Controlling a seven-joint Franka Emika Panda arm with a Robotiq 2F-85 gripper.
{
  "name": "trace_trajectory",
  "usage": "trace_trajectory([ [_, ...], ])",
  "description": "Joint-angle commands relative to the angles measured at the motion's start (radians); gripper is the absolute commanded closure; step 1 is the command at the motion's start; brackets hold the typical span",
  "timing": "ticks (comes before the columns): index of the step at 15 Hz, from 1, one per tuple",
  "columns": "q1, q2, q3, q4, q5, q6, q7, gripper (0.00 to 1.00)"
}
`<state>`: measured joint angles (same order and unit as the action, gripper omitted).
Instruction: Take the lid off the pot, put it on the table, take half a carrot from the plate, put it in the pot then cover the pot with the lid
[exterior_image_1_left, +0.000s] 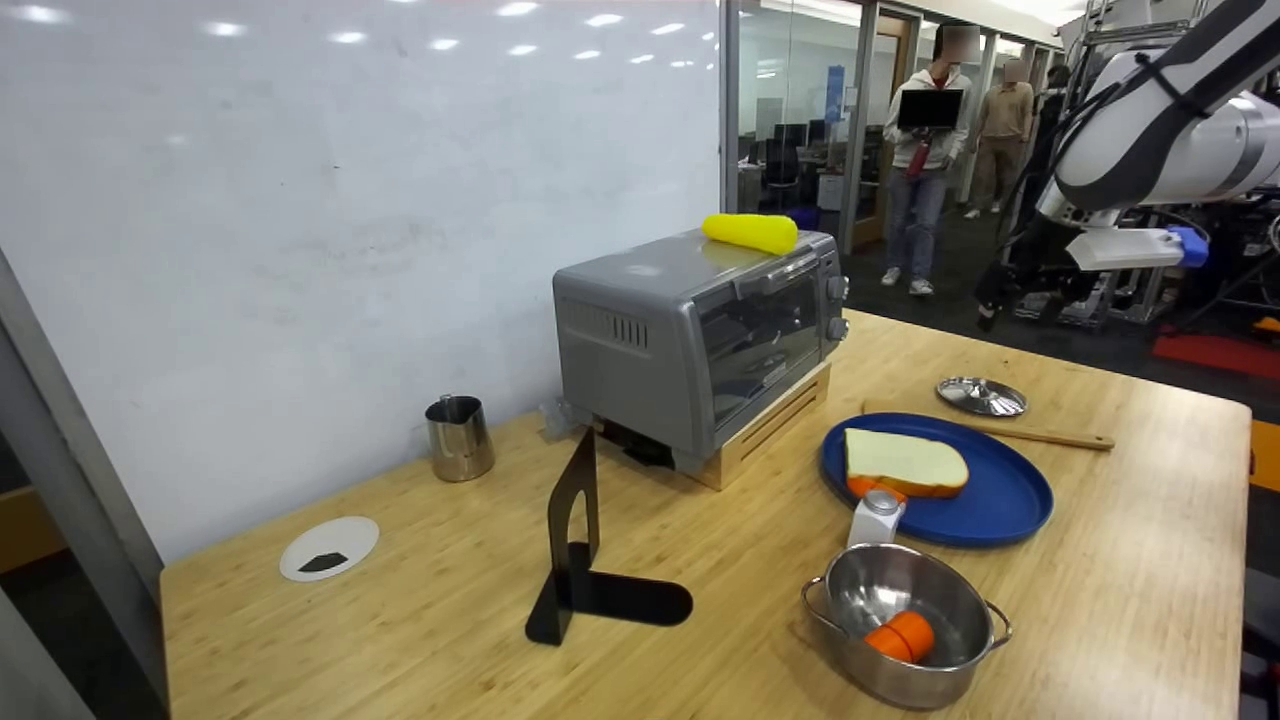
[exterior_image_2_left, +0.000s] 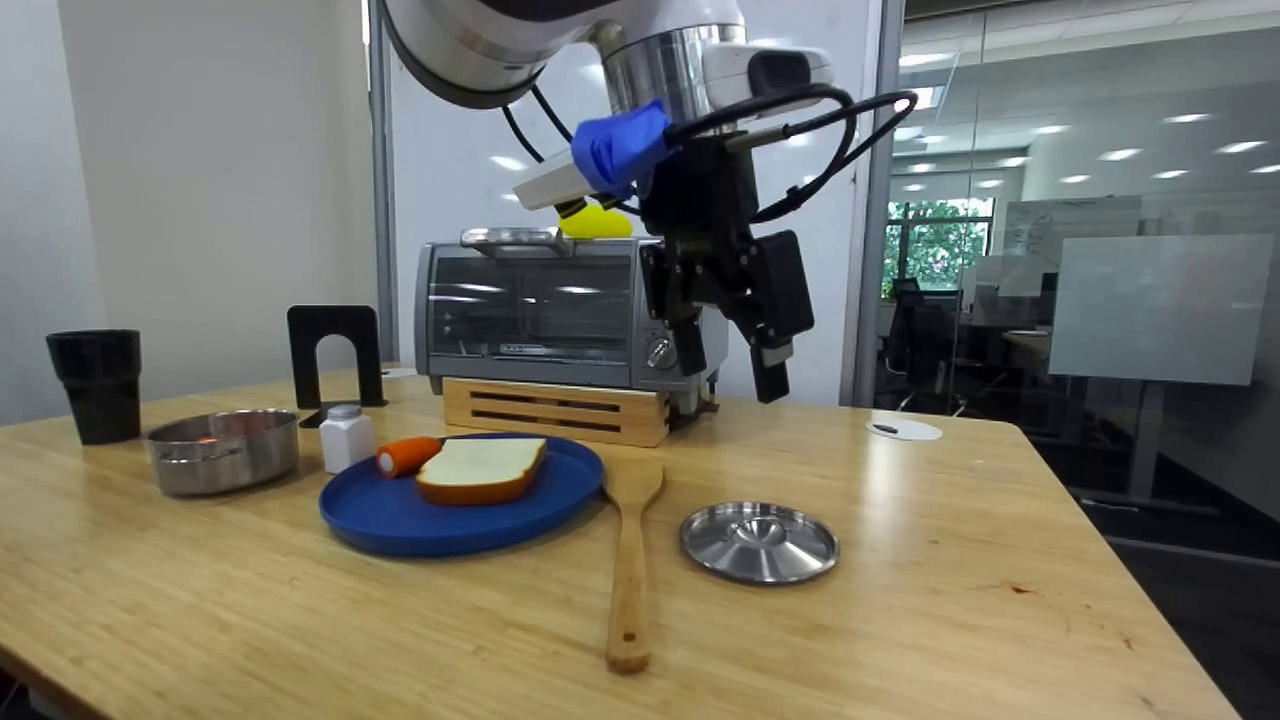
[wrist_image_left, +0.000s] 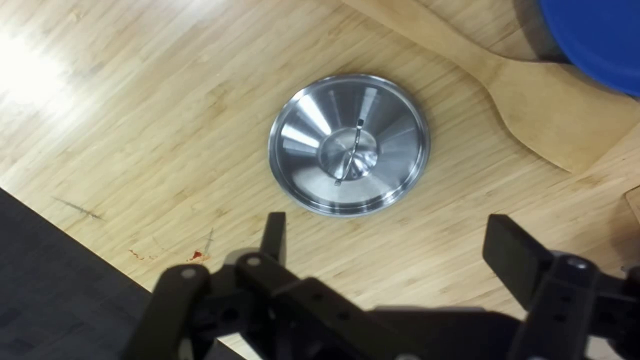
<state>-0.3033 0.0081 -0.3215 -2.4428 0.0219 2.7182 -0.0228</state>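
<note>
The silver lid (wrist_image_left: 349, 150) lies knob side up on the wooden table (exterior_image_2_left: 950, 620), beyond the fingertips in the wrist view; it also shows in both exterior views (exterior_image_1_left: 982, 396) (exterior_image_2_left: 760, 543). My gripper (wrist_image_left: 387, 225) is open and empty, raised above the table near the lid, also seen in both exterior views (exterior_image_1_left: 1020, 310) (exterior_image_2_left: 732, 365). The steel pot (exterior_image_1_left: 900, 685) stands uncovered with an orange half carrot (exterior_image_1_left: 903, 637) inside; the pot also shows in an exterior view (exterior_image_2_left: 225, 460). The blue plate (exterior_image_2_left: 450, 530) holds another orange carrot piece (exterior_image_2_left: 405, 456) beside the bread.
A wooden spatula (exterior_image_2_left: 630, 570) lies between plate and lid. A slice of bread (exterior_image_2_left: 485, 470) is on the plate. A white shaker (exterior_image_1_left: 875, 518) stands between pot and plate. A toaster oven (exterior_image_1_left: 640, 340), a black bookend (exterior_image_1_left: 575, 590) and a metal pitcher (exterior_image_1_left: 460, 440) stand farther back.
</note>
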Motion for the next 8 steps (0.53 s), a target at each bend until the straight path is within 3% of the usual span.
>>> trace_trajectory([
  [1,-0.003,-0.001,0.003,0.000,-0.004,-0.002,0.004,0.00],
  [8,-0.007,0.062,0.003,0.071,0.065,-0.048,-0.023,0.00],
])
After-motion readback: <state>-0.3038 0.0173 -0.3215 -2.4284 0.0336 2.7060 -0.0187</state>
